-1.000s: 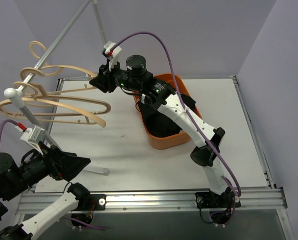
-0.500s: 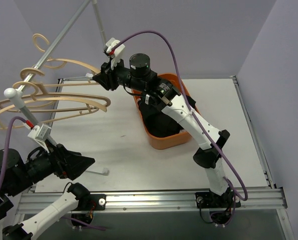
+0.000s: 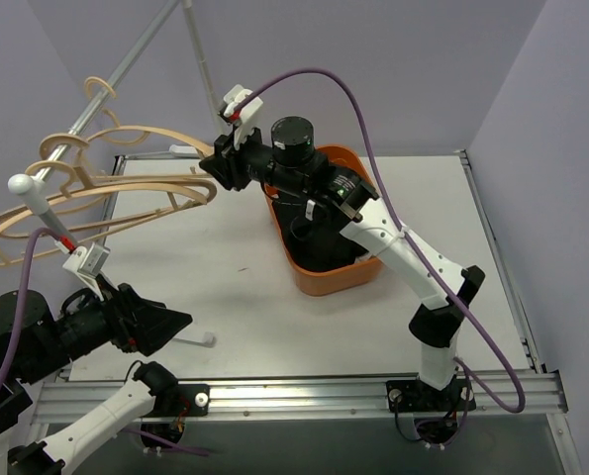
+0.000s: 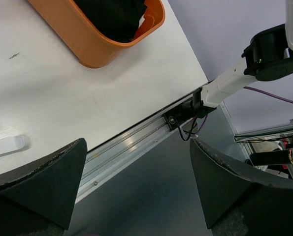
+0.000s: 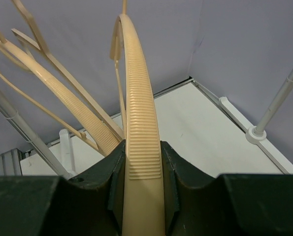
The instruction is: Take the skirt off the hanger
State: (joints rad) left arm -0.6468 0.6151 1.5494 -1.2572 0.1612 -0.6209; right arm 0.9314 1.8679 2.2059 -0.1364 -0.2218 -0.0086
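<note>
The black skirt (image 3: 319, 242) lies in the orange bin (image 3: 304, 280); it also shows in the left wrist view (image 4: 114, 14). My right gripper (image 3: 215, 166) is shut on the ribbed arm of a tan hanger (image 5: 140, 132), which reaches left toward the rail (image 3: 126, 71) in the top view (image 3: 170, 183). Other bare tan hangers (image 3: 71, 148) hang on that rail. My left gripper (image 3: 170, 322) is open and empty, high over the table's front left edge, its black fingers (image 4: 43, 184) wide apart.
The white rack's pole with a ball end (image 3: 37, 198) stands at the left, and its foot (image 3: 190, 338) lies on the table near my left gripper. A metal rail (image 3: 304, 391) runs along the front edge.
My right gripper has moved right with the hanger end in it. The hangers have swung on the rail. My left gripper has shifted slightly right.
</note>
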